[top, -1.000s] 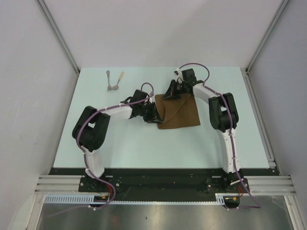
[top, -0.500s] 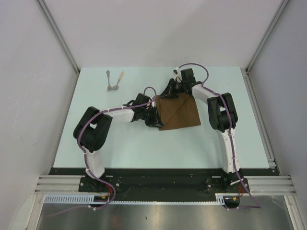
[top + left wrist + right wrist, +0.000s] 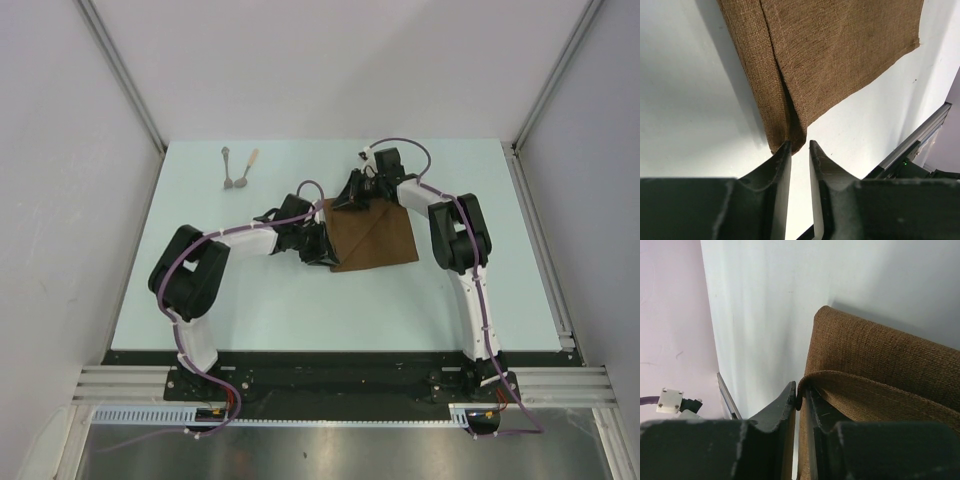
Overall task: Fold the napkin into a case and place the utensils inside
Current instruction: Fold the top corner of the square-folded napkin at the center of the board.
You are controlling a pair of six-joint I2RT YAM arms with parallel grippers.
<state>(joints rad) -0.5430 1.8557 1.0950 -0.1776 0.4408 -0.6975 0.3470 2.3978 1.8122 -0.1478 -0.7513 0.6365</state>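
Nearest you, the two arms stood at the near edge of the pale, flat table (image 3: 300, 310) and both reached in over its middle. Your left claw (image 3: 320, 250) sat low at the near left corner of the soft, plain brown cloth napkin (image 3: 380, 238). Its dark fingers (image 3: 777, 170) stood a narrow slot apart with bare table showing through; the cloth's corner lay right at one fingertip, not pinched between the two, so that claw was a little open and held nothing you could see. The napkin lay flat near the middle of the table, a roughly square patch doubled over on itself, with a diagonal crease across it. Beyond it, your right claw (image 3: 352, 198) met the napkin's far left corner; its fingers (image 3: 782, 410) were drawn almost together, and a raised fold of the cloth's edge ran in between their tips, nipped there. Farthest off, at the far left of the table and well apart from the napkin, lay a slim grey-handled metal spoon (image 3: 227, 165) and, just beside it, a slim tan-handled spoon (image 3: 249, 165), both with their dark heads toward you.
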